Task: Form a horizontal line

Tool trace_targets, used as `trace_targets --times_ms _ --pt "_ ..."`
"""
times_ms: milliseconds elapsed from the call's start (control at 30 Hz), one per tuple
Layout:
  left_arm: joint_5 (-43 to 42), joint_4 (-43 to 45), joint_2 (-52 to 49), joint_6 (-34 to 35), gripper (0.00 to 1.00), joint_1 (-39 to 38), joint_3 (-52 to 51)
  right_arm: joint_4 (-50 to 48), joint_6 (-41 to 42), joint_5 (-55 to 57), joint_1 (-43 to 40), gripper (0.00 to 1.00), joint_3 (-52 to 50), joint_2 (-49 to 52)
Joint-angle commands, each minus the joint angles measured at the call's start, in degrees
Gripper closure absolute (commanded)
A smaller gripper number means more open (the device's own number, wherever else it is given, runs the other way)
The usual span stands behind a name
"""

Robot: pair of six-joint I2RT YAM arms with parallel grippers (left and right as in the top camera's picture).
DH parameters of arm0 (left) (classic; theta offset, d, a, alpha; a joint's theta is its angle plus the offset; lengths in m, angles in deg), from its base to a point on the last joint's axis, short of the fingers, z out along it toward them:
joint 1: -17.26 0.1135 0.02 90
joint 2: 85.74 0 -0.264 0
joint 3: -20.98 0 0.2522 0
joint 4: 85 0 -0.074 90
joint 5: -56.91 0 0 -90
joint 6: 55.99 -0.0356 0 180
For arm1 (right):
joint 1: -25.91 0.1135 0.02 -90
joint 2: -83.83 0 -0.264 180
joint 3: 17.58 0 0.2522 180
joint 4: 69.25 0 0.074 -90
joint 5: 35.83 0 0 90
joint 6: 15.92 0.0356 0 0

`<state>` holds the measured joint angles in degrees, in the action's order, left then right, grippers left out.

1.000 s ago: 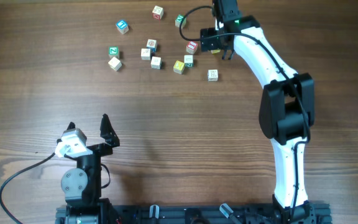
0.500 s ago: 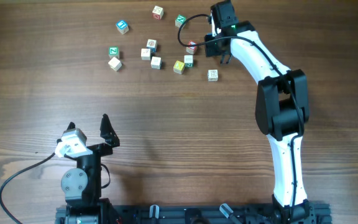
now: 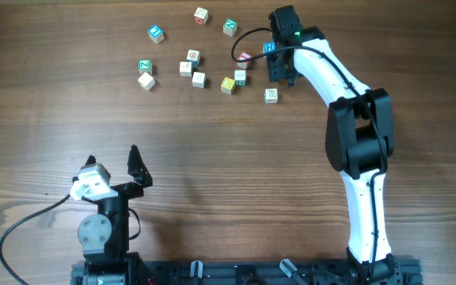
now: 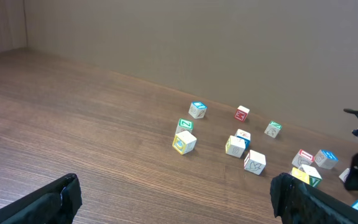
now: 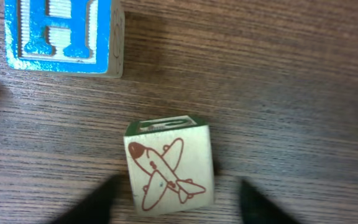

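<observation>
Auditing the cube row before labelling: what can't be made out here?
Overhead: fingertips of right end effector, hidden under its own wrist; markings on the cubes too small.
Right wrist: blue H cube cut by the top edge; fingers blurred.
Left wrist: rightmost cubes partly behind left end effector.

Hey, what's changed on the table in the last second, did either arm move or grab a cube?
The right arm drew back slightly toward its base, uncovering a blue-faced wooden H cube. The right gripper now straddles a pale wooden cube with a red airplane, jaws open, nothing gripped. The left gripper stayed open and parked; the other scattered cubes kept their places.
</observation>
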<state>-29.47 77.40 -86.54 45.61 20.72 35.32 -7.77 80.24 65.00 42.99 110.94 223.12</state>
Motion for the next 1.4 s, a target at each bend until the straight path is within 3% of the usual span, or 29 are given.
trace_targets --times_ms 0,200,1367 --pt "0.79 0.11 0.42 -0.90 0.00 -0.20 -0.24 0.17 -0.02 1.79 0.20 0.00 -0.07 -0.33" --pt "0.76 0.11 0.42 -0.90 0.00 -0.20 -0.26 0.17 -0.04 1.81 0.17 0.00 -0.07 -7.23" --pt "0.79 0.11 0.42 -0.90 0.00 -0.20 -0.24 -2.12 0.02 1.33 0.20 0.00 -0.09 -7.17"
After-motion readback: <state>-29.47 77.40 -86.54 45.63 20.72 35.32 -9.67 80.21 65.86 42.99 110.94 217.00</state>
